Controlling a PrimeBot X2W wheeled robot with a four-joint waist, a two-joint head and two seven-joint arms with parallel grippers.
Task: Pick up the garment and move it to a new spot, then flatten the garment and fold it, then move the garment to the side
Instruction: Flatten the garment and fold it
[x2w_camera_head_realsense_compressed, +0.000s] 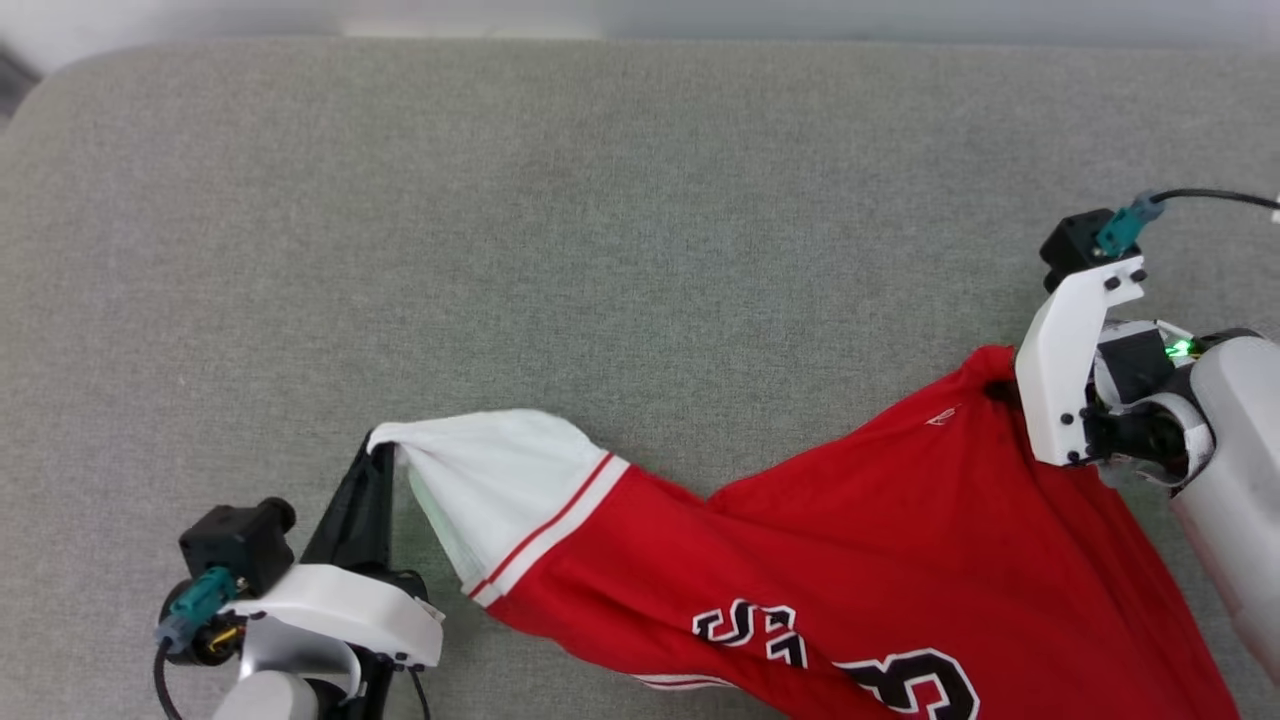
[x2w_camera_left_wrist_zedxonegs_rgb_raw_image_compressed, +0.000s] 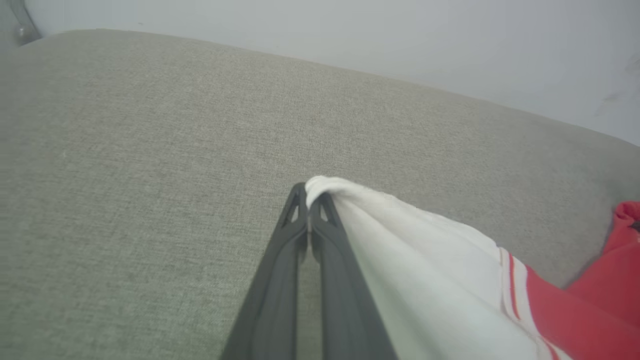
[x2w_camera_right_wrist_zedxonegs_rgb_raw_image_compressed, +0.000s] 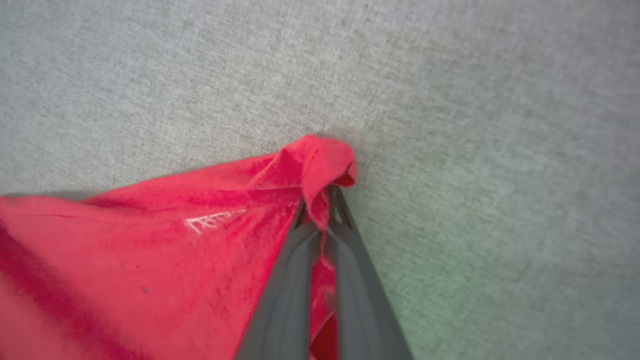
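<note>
Along the cushion's (x2w_camera_head_realsense_compressed: 600, 200) near edge, from the head, the garment (x2w_camera_head_realsense_compressed: 900, 520) sags between my grips. Left wrist: my left end effector (x2w_camera_left_wrist_zedxonegs_rgb_raw_image_compressed: 310, 200) is clamped on the white sleeve tip. Right wrist: my right end effector (x2w_camera_right_wrist_zedxonegs_rgb_raw_image_compressed: 320, 202) pinches a bunched red corner. I'd lift both evenly, cloth taut, so neither pinch slips.

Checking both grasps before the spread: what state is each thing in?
Garment: bunched, stretched between the grippers, not flat.
Left gripper: shut on garment, at white sleeve tip.
Right gripper: shut on garment, at a red edge.
</note>
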